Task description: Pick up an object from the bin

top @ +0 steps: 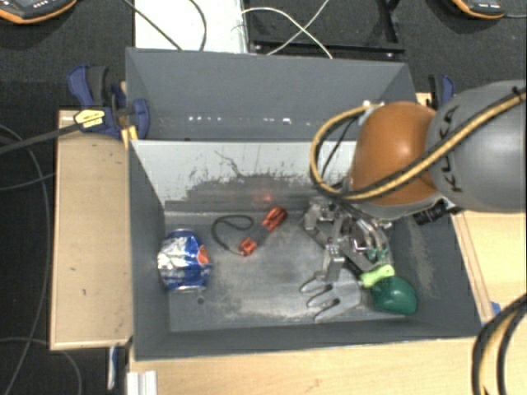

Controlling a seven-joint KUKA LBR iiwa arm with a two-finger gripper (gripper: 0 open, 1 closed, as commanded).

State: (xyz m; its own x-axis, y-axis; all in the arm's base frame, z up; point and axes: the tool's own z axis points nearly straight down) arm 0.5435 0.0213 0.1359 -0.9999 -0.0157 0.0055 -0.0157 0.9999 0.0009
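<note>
Presently, the gripper (321, 296) is seen spread and empty just beside the green rounded object (395, 296), over which it should be centred before being closed.

In the grey metal bin (148, 220), a crushed blue-and-silver can (183, 260) lies at the left, near the front. An orange-handled tool with a black cord loop (257, 229) lies right of it, further back. A green rounded plastic piece (394, 296) lies front right, with the gripper (316, 298) just left of it.
</note>
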